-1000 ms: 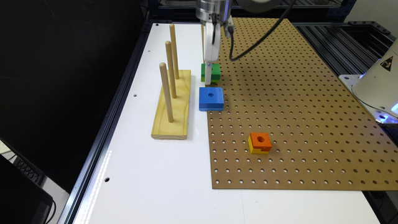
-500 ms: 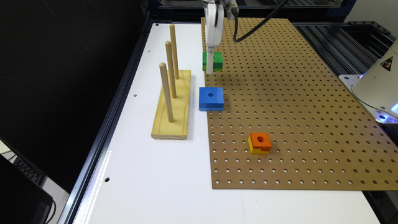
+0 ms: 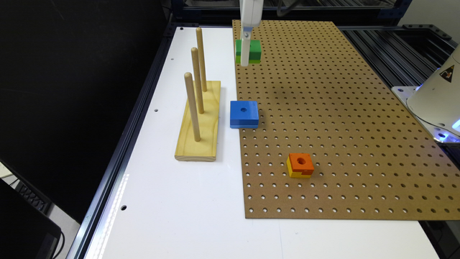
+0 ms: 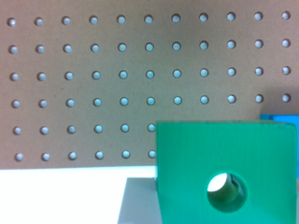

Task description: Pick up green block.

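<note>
The green block (image 3: 253, 50), dark green on top with a lime lower layer, hangs in the air above the far end of the brown pegboard (image 3: 341, 108). My gripper (image 3: 245, 62) comes down from above and is shut on it, one white finger crossing the block's near face. In the wrist view the green block (image 4: 196, 149) looms close, its round centre hole showing, with the pegboard (image 4: 93, 84) behind it.
A blue block (image 3: 244, 113) lies at the pegboard's edge, with an orange-and-yellow block (image 3: 300, 164) nearer the front. On the exterior view's left, a wooden base (image 3: 201, 140) holds three upright pegs on the white table. A white robot base (image 3: 438, 100) stands on the exterior view's right.
The gripper has risen steadily with the green block in it, lifting it off the pegboard. The blue and orange blocks have not moved.
</note>
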